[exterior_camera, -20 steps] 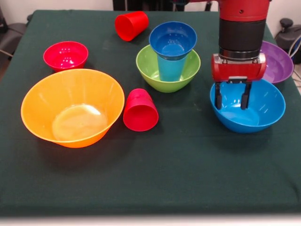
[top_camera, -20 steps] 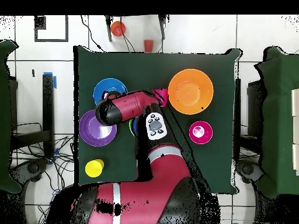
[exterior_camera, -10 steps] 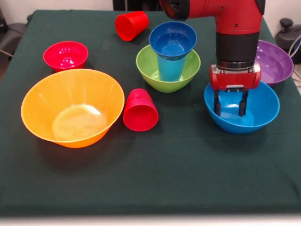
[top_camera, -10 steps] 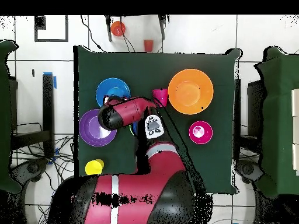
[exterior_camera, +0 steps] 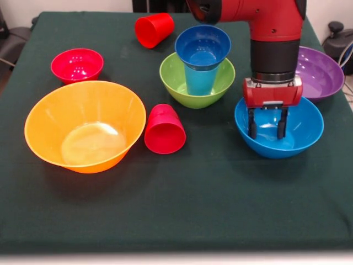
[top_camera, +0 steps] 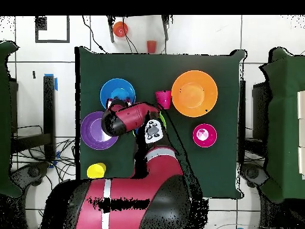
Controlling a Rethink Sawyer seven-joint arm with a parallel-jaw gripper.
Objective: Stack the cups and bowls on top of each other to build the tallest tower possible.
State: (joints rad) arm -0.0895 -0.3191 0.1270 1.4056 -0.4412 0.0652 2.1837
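Black fingers of my gripper point(exterior_camera: 267, 123) hang spread apart, holding nothing, their tips down inside the medium blue bowl point(exterior_camera: 300, 132), which sits upright beneath them, mouth up. Purple bowl point(exterior_camera: 322, 72) lies just behind it. Beside my arm, the green bowl point(exterior_camera: 172, 77) holds an upright light blue cup point(exterior_camera: 199, 80) with the small dark blue bowl point(exterior_camera: 202, 47) seated on its rim. One red cup point(exterior_camera: 164, 130) lies tipped beside the big orange bowl point(exterior_camera: 83, 126); another red cup point(exterior_camera: 154, 28) lies on its side at the far edge.
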